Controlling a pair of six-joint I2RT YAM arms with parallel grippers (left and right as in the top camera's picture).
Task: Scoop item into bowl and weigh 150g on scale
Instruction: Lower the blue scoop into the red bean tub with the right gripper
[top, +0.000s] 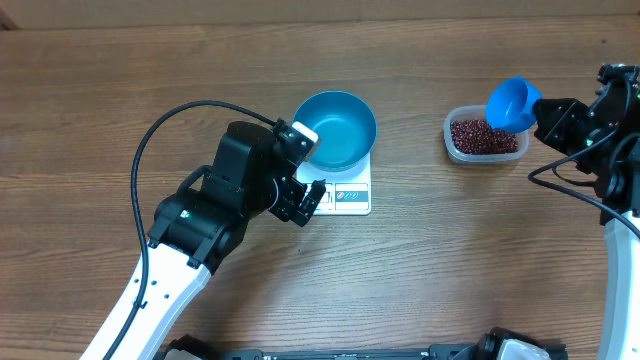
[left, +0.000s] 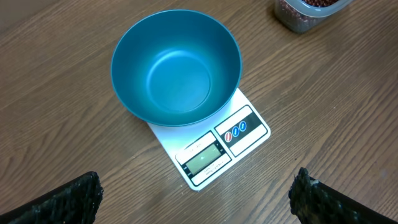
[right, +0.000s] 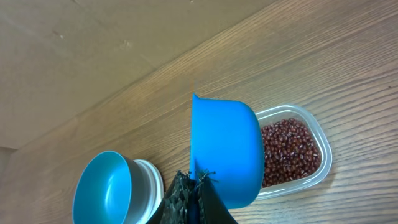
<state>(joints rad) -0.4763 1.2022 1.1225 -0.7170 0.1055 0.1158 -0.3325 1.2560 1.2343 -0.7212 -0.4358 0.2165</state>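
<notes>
Nearest, the left tool (top: 308, 166) hung wide open and empty beside the scale (top: 351, 194), which carried the empty bowl (top: 338, 128). Farther right, the right tool (right: 193, 198) was clamped shut on a scoop (top: 510, 103) held above the tub (top: 455, 148) of beans (top: 484, 137) on the tabletop (top: 450, 260). Scooping seemed about to begin; the next move likely called for dipping into the beans, then carrying the load level, left to the bowl.

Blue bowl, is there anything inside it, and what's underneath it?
The bowl is empty; its smooth bottom is bare. Under it sits the white scale, with only its front and display showing. The bowl covers the rest of its top.
</notes>
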